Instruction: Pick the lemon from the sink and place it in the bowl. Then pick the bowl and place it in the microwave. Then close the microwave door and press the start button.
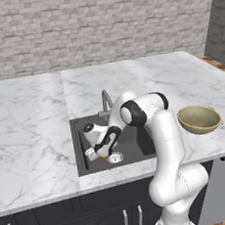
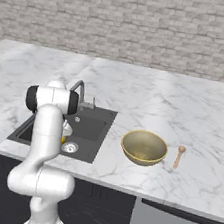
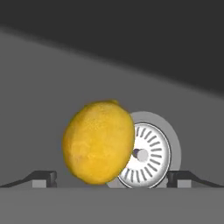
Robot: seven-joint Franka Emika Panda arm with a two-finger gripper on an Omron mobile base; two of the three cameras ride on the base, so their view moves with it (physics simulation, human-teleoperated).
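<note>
I am watching the white arm [image 1: 162,143] reaching down into the dark sink [image 1: 137,144] at the centre of the left base view, its gripper [image 1: 97,155] hanging low over the basin floor beside the silver drain [image 1: 115,157]. In the hand view the lemon [image 3: 98,142] is sitting at the middle of the frame, overlapping the left part of the drain ring [image 3: 151,153], and the two dark fingertips [image 3: 43,177] are standing wide apart at the lower left and lower right, with the fruit between them and neither tip touching it. A sliver of yellow is showing under the gripper in the left base view and beside the arm in the right base view. The grey faucet [image 1: 105,103] is rising at the sink's far edge. The olive bowl [image 2: 144,147] is resting empty on the marble counter [image 2: 185,109], right of the sink in the right base view, with a small wooden spoon [image 2: 179,156] lying just beside it, further right.
</note>
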